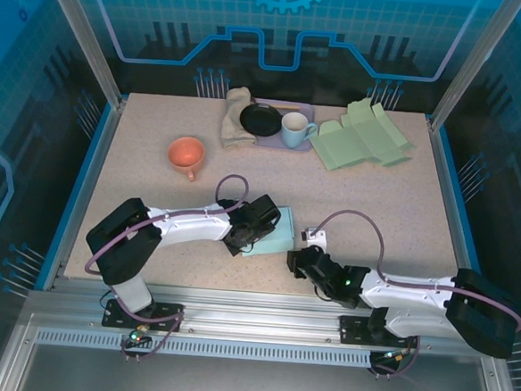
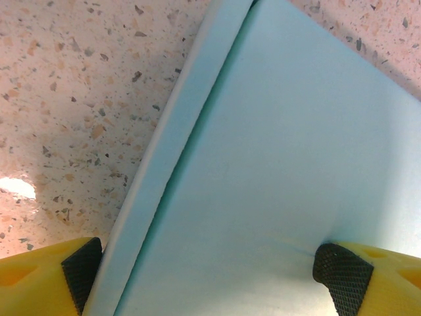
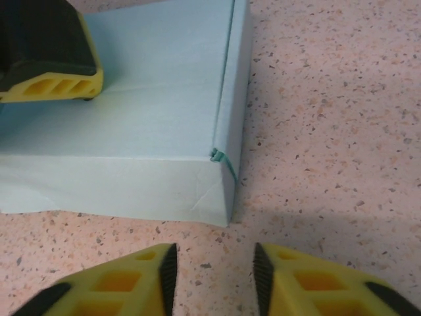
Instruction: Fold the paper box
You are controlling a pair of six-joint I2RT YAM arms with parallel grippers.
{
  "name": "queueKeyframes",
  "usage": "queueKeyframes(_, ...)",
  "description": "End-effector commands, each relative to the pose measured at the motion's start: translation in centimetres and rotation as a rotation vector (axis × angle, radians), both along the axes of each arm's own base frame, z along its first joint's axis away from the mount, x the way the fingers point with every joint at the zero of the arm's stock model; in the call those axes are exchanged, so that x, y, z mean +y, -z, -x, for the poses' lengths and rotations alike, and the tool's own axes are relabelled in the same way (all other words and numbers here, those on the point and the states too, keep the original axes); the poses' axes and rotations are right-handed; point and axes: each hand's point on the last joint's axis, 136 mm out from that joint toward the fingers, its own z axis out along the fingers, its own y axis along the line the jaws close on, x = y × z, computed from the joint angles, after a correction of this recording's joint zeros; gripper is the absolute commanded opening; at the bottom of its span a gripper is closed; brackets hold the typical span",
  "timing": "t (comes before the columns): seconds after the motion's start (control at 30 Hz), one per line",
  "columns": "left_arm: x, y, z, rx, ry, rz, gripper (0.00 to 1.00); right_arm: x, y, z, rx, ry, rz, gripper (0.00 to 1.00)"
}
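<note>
The paper box (image 1: 274, 235) is pale blue and lies flat on the speckled table near the front middle, with its side walls folded up. My left gripper (image 1: 257, 222) stands open over its left part. In the left wrist view one pad (image 2: 342, 271) presses a dent into the box top (image 2: 276, 164), and the other pad (image 2: 82, 270) sits just outside the box's left edge. The right wrist view shows that left finger (image 3: 49, 66) resting on the box (image 3: 145, 131). My right gripper (image 3: 215, 276) is open and holds nothing, low over the table just short of the box's near corner (image 3: 227, 210).
An orange cup (image 1: 186, 153) stands at the left middle. At the back lie a beige cloth (image 1: 236, 118), a purple tray (image 1: 308, 109) with a black dish (image 1: 260, 119) and a light blue mug (image 1: 295, 129), and flat green paper boxes (image 1: 365, 136).
</note>
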Motion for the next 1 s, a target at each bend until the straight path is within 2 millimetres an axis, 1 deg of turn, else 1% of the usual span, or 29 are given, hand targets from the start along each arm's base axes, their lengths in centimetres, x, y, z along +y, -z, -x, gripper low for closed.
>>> queueKeyframes(0.0, 8.1, 7.8, 8.1, 0.377, 0.023, -0.326, 0.88, 1.1, -0.6, 0.2, 0.012, -0.028, 0.001, 0.32)
queueKeyframes(0.13, 8.0, 7.8, 8.1, 0.38, 0.028, -0.326, 0.88, 2.2, -0.3, -0.6, -0.005, -0.039, 0.009, 0.28)
queueKeyframes(0.33, 7.8, 8.1, 8.1, 0.386, 0.047, -0.323, 0.88, 3.0, 1.4, -2.6, -0.02, -0.025, 0.039, 0.27)
queueKeyframes(0.5, 7.8, 8.0, 8.3, 0.399, 0.08, -0.328, 0.88, 2.8, 2.4, -5.3, 0.002, -0.004, 0.026, 0.26)
queueKeyframes(0.6, 8.2, 7.6, 8.3, 0.393, 0.095, -0.343, 0.88, 2.7, 2.5, -6.4, 0.014, 0.005, 0.043, 0.26)
queueKeyframes(0.83, 8.8, 6.8, 8.4, 0.384, 0.106, -0.363, 0.89, 2.5, 2.6, -7.3, 0.038, 0.009, 0.04, 0.26)
queueKeyframes(0.9, 8.8, 6.8, 8.4, 0.383, 0.101, -0.362, 0.89, 2.6, 2.4, -7.0, 0.05, -0.001, 0.029, 0.26)
queueKeyframes(0.97, 8.8, 6.8, 8.4, 0.383, 0.09, -0.363, 0.89, 3.0, 2.1, -6.2, 0.059, -0.018, 0.011, 0.27)
